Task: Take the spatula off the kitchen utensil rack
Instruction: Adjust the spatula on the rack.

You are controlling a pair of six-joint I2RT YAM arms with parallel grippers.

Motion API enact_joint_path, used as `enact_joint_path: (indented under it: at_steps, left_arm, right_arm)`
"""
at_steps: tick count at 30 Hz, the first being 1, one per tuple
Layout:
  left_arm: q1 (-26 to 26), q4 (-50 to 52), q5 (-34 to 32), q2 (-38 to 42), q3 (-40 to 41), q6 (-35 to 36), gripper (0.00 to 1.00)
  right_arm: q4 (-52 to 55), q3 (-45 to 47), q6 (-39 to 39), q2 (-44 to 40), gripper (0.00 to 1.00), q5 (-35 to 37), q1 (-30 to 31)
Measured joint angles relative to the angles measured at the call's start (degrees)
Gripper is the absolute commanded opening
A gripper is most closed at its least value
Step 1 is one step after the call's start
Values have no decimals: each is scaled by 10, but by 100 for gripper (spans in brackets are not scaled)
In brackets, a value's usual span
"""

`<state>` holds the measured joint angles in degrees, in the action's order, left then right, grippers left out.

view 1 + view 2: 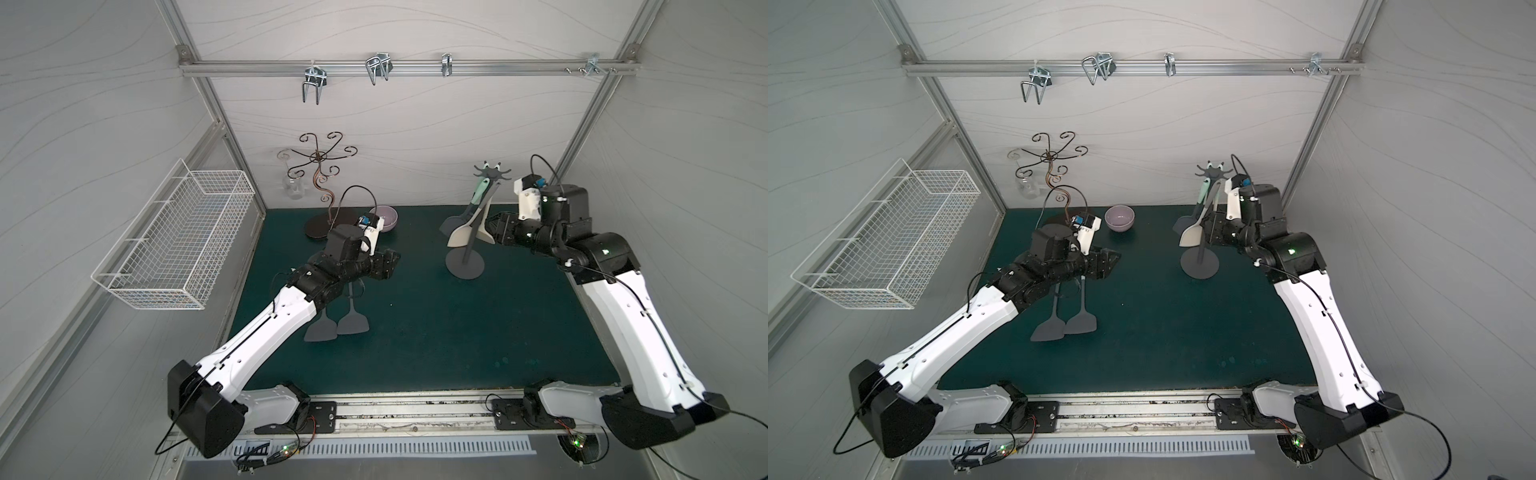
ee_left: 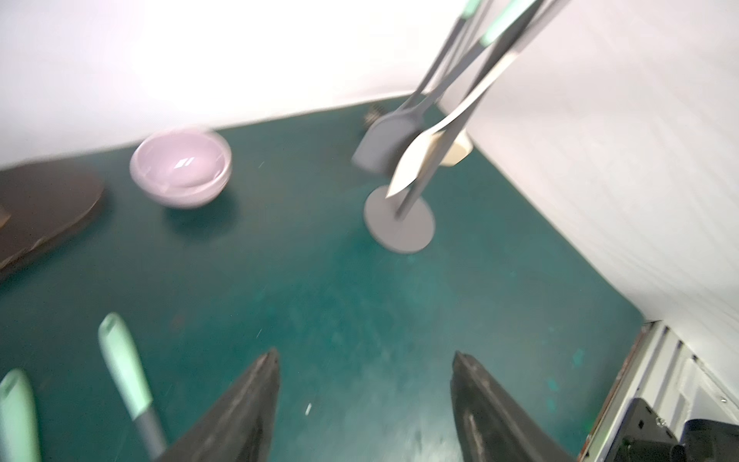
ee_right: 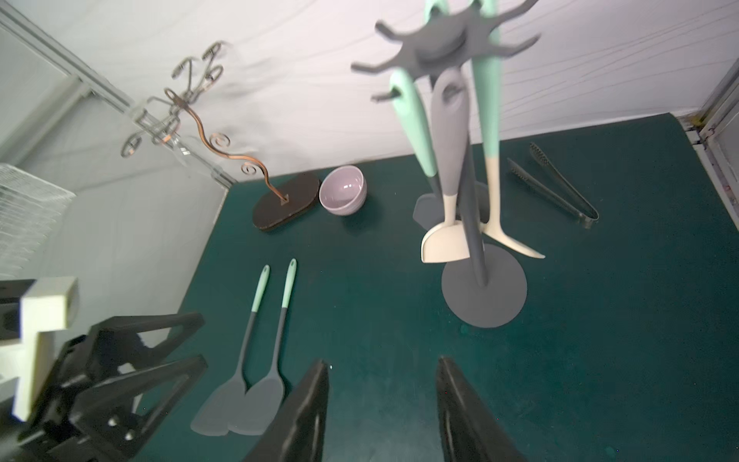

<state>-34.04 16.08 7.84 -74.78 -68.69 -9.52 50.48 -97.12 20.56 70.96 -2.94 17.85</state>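
Fingers (image 2: 248, 400) of the left arm stand wide apart with only the bare green bench (image 2: 320, 300) between them, so they are open and hold nothing; the right fingers (image 3: 464, 412) are also parted, with nothing between them. For places, 12 o'clock is the back wall and the clock's centre is the middle of the bench. Nearest to the robot, at about 8 o'clock, two grey spatulas (image 3: 260, 404) with mint handles lie flat side by side, their heads toward the robot, and in both top views the left arm hangs over their handles. The kitchen utensil rack (image 1: 467, 268) stands upright at about 2 o'clock, its round base flat on the bench. From its star crown hang four utensils: two grey-headed ones (image 3: 416, 132) with mint handles, a cream-bladed spatula (image 3: 450, 140) with a grey handle, and a cream-headed utensil (image 3: 488, 120) with a mint handle, seen from its edge, so its kind is not clear. The right fingers are at about 3 o'clock of the pole, just beside the cream heads; the top views do not tell if they touch. Farther back, a lilac bowl (image 3: 346, 209) sits at 11 o'clock and a brown scrolled-wire stand (image 3: 286, 204) at 10 o'clock. Dark tongs (image 3: 587, 215) lie beyond the rack, toward the back right corner. A white wire basket (image 1: 178, 237) hangs on the left wall, and a rail with metal hooks (image 1: 374, 68) crosses the back wall.
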Motion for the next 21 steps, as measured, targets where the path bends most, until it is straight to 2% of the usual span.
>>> enact_joint_path:
  at_steps: [4, 12, 21]
  left_arm:
    - [-10, -62, 30, -59, -23, 32, 72]
    - [-12, -163, 89, -204, -78, 75, 70]
    - [-46, -192, 106, -365, -164, 139, 53]
  right_arm:
    - [-8, -20, 19, 17, 45, -52, -73]
    - [-54, 45, 59, 37, 44, -132, -155]
    - [-132, 126, 130, 54, 43, -164, -193]
